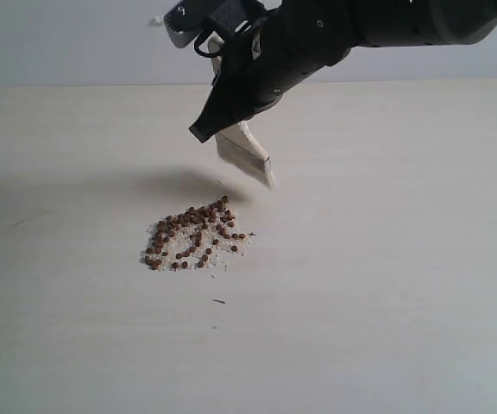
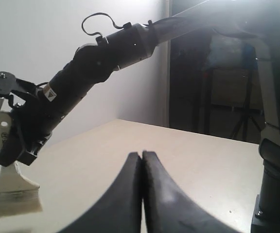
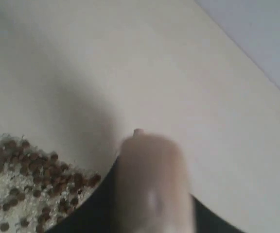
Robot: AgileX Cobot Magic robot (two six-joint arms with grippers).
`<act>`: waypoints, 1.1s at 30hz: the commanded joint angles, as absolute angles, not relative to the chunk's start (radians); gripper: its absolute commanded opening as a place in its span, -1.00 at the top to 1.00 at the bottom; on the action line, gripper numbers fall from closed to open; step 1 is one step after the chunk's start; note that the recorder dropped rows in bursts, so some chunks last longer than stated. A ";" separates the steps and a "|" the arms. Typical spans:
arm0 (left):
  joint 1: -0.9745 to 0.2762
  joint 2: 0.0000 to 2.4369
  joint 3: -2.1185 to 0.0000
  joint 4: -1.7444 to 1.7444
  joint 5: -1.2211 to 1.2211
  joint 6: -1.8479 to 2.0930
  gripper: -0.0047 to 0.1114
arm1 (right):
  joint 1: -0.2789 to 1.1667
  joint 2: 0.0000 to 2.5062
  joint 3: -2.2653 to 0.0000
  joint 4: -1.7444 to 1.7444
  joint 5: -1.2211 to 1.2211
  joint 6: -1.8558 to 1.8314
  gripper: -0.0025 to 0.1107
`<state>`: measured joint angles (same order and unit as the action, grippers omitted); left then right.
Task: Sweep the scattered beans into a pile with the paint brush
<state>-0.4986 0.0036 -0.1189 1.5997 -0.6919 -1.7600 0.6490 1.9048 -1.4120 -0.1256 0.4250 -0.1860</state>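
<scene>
The beans [image 1: 195, 237] lie in a loose reddish-brown pile mixed with pale crumbs near the table's middle; they also show in the right wrist view [image 3: 28, 179]. My right gripper [image 1: 212, 121] is shut on the paint brush [image 1: 250, 159], which hangs tilted above the table just behind and right of the pile, its bristles off the surface. The left wrist view shows the brush [image 2: 11, 187] from the side, with the holed handle above the black fingers. In the right wrist view the brush [image 3: 152, 184] is a blurred tan shape. My left gripper [image 2: 142, 155] is shut and empty, out of the exterior view.
A few tiny dark specks [image 1: 219, 301] lie on the pale table [image 1: 404, 259] in front of the pile. A plain wall rises behind the table's far edge. A dark arm base and stands [image 2: 271, 184] appear in the left wrist view.
</scene>
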 commanded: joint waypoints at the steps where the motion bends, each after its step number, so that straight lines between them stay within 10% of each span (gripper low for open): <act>1: -0.498 0.000 -0.117 1.597 -0.694 -1.762 0.92 | 0.644 1.919 -1.414 -0.094 0.460 -0.234 0.96; 33: -0.498 0.000 -0.117 1.597 -0.696 -1.762 0.92 | 0.583 1.930 -1.450 0.017 0.414 -0.286 0.96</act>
